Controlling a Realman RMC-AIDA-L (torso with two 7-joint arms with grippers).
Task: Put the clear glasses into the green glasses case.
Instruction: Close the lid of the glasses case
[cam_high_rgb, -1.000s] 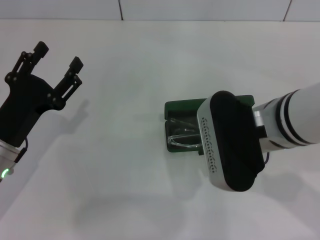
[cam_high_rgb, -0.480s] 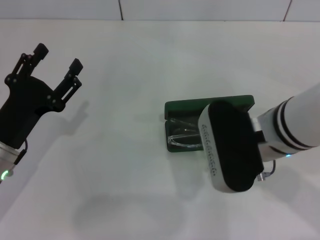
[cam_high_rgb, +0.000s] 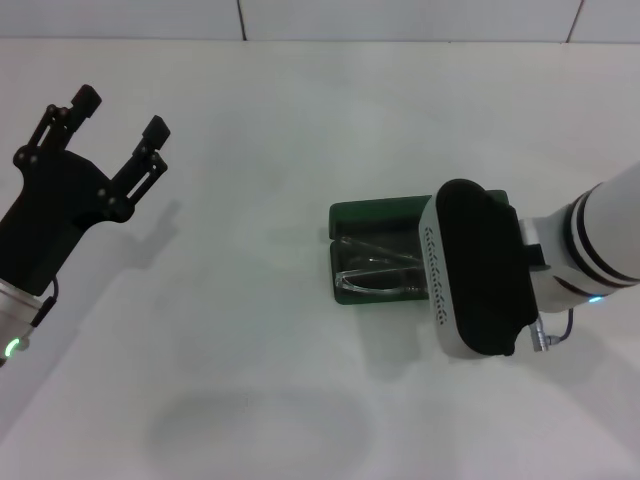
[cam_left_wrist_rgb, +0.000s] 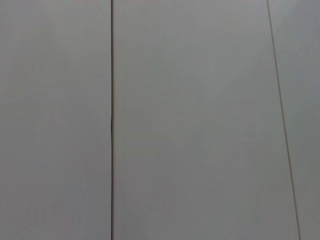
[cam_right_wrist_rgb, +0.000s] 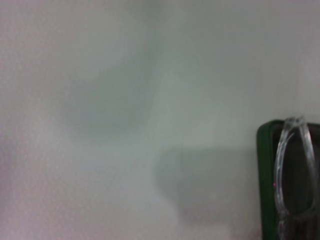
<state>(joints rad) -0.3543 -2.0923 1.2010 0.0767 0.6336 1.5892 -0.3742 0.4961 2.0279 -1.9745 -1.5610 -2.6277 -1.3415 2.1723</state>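
Note:
The green glasses case lies open on the white table, right of centre in the head view. The clear glasses rest inside its tray. My right arm's black and white wrist housing hangs over the case's right part and hides my right gripper. In the right wrist view the green glasses case rim and the clear glasses show at one edge. My left gripper is raised at the far left, open and holding nothing.
The white table stretches around the case, with a wall seam along the back. The left wrist view shows only pale panels with dark seams.
My right arm has shifted to the right, uncovering more of the case and the glasses. The left arm has hardly moved.

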